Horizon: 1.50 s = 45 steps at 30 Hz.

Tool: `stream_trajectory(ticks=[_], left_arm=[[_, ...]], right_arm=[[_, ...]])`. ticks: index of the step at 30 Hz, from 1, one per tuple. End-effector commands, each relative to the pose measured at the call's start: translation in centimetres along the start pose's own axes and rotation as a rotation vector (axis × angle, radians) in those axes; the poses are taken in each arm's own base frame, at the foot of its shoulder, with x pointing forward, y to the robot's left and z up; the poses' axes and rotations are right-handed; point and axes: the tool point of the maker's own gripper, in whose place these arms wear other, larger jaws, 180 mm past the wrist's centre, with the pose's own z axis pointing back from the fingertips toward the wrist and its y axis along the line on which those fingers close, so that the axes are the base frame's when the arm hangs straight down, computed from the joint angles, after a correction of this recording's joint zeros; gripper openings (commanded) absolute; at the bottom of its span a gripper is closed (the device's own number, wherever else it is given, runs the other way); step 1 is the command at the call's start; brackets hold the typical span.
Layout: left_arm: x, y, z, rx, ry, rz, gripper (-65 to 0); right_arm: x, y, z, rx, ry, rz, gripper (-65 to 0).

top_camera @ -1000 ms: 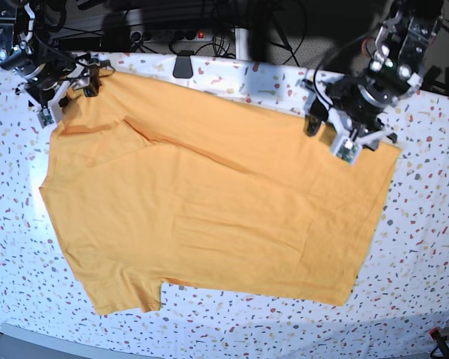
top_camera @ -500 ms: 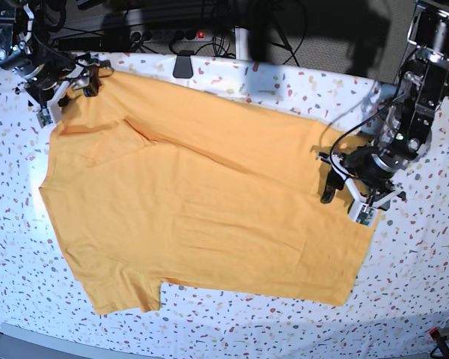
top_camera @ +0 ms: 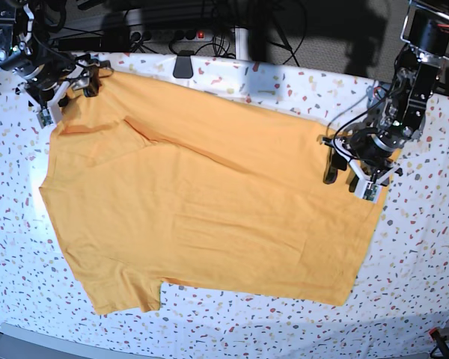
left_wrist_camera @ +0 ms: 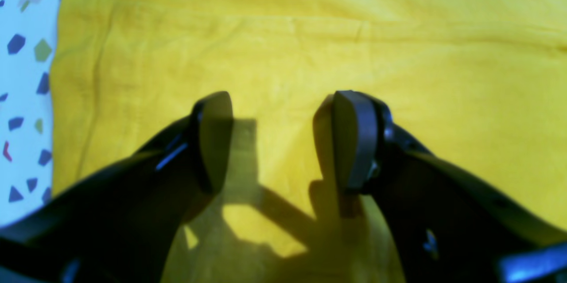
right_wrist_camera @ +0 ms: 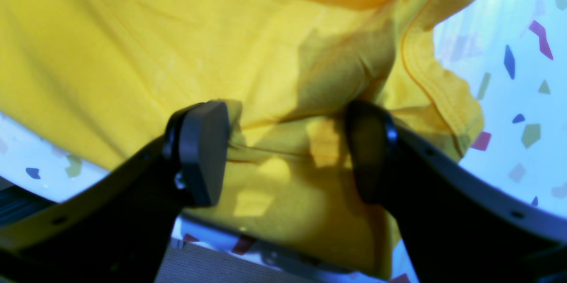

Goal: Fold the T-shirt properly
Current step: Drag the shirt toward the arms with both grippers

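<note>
Two arms stand over the T-shirt (top_camera: 209,217), and we judge the folding barely begun: the garment lies almost fully spread on the speckled worktop (top_camera: 419,254), with only its far long edge turned in along a diagonal crease and one sleeve tucked under that flap. The other sleeve sticks out flat at the near left corner of the base view. Every real fold of the body is left to do, as far as we can see.

We see the left gripper (top_camera: 352,178) low over the hem end of the shirt, near its far right corner; in the left wrist view its jaws are spread with bare yellow cloth between them and nothing pinched. Whether the tips touch the fabric we cannot tell. The right gripper (top_camera: 60,93) sits at the far left corner by the shoulder. In the right wrist view its jaws are also spread, straddling a bunched ridge of cloth and a stitched edge, but not closed on it.

We read the shirt's long axis as running left to right across the base view, tilted a little so the right end sits nearer. The shoulders point left, the hem right.
</note>
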Motion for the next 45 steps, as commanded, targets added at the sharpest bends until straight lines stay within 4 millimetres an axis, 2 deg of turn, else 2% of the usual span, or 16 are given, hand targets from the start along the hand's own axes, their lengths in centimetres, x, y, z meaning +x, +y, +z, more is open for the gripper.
stream_trajectory(ticks=[1, 8, 15, 20, 26, 31, 38, 45], left_arm=[[-1.2, 0.5, 0.4, 0.013, 0.053, -0.007, -30.3], [-5.1, -1.8, 2.0, -0.024, 0.128, 0.01, -30.3], [-6.2, -4.9, 4.2, -0.076, 0.167, -0.032, -30.3], [-7.6, -5.3, 5.5, -0.056, 0.216, -0.026, -30.3], [-8.9, -6.6, 6.8, -0.069, 0.253, -0.017, -30.3], [-8.9, -7.7, 7.6, -0.091, 0.252, -0.018, -30.3], [-9.0, -8.0, 8.0, -0.09, 0.275, -0.02, -30.3], [-9.2, -6.1, 8.0, 0.004, 0.286, -0.11, -30.3]], right_arm=[[-0.6, -0.7, 0.3, -0.019, 0.038, 0.026, -23.4], [-0.4, -2.0, 0.8, -0.042, 0.054, 0.065, -23.4], [0.2, -3.8, 1.5, -0.071, 0.065, 0.114, -23.4], [0.6, -4.7, 1.8, -0.087, 0.071, 0.141, -23.4], [0.6, -4.7, 1.8, -0.087, 0.071, 0.141, -23.4], [0.6, -4.7, 1.8, -0.087, 0.071, 0.141, -23.4], [0.4, -4.7, 1.9, -0.087, 0.083, 0.14, -23.4], [-0.3, -4.9, 1.9, -0.098, 0.119, 0.147, -23.4]])
